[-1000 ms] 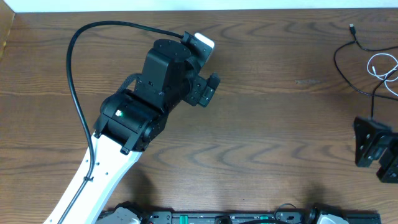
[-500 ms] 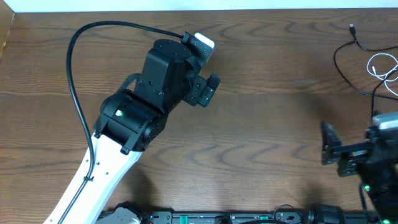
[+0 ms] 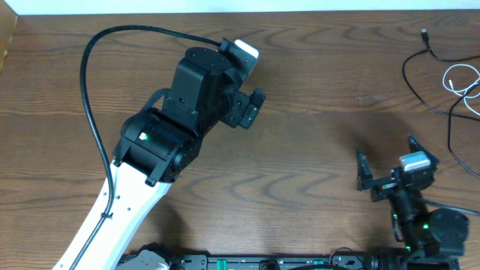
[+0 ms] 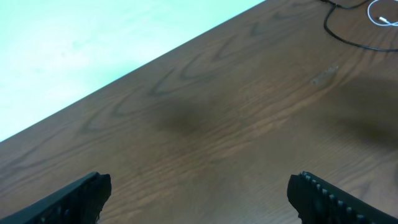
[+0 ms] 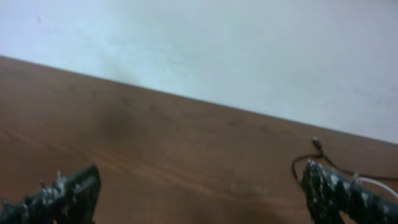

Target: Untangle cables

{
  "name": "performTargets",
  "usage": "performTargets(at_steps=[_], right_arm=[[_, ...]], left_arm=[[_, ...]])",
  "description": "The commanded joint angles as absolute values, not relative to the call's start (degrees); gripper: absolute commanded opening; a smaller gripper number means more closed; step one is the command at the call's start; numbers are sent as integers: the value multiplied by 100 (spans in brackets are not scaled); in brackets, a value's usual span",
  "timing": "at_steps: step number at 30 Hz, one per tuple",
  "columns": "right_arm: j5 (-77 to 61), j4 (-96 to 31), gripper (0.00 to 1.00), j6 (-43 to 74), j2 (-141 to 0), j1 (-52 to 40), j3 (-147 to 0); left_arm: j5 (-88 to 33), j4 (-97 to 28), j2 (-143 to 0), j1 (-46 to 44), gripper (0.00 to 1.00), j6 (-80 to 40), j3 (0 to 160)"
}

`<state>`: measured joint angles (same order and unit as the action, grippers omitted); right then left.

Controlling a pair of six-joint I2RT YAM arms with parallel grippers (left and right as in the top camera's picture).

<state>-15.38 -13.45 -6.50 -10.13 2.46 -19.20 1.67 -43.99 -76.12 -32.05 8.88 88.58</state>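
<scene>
The cables lie tangled at the table's far right: a thin black cable (image 3: 407, 71) with a small plug end, looping round a coiled white cable (image 3: 459, 78). They also show at the top right of the left wrist view, black cable (image 4: 348, 42) and white cable (image 4: 382, 14), and small at the right of the right wrist view, black cable (image 5: 323, 153). My left gripper (image 3: 251, 106) (image 4: 199, 186) hovers open over bare wood, far left of them. Nothing sits between the fingers of my open right gripper (image 3: 386, 157) (image 5: 200, 177), which stands near the front right, short of the cables.
The left arm's thick black cable (image 3: 90, 97) arcs over the table's left part. A black rail (image 3: 262, 262) runs along the front edge. The table's far edge meets a pale wall (image 5: 217, 50).
My right arm has swung in from the right edge towards the left and turned, its open fingers now pointing at the far side. The left arm has not moved.
</scene>
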Motion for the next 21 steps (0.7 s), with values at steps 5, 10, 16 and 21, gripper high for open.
performTargets(at_steps=[5,10,16,21], right_arm=[[-1492,-165,99,-519,-528,56,-550],[-1496,25,99,-449,-327,10,-23],[-1535,-303,99,-429,-21,-23,-32],[-1555,-298,99,-434,-27,-40,-32]], left_arm=[[213,-4410,-7636,-3218,96,891,8910],[211,-4410,-7634,-3218,96,893,8910],[213,-4410,-7636,-3218,96,893,8910],[211,-4410,-7636,-3218,96,893,8910]])
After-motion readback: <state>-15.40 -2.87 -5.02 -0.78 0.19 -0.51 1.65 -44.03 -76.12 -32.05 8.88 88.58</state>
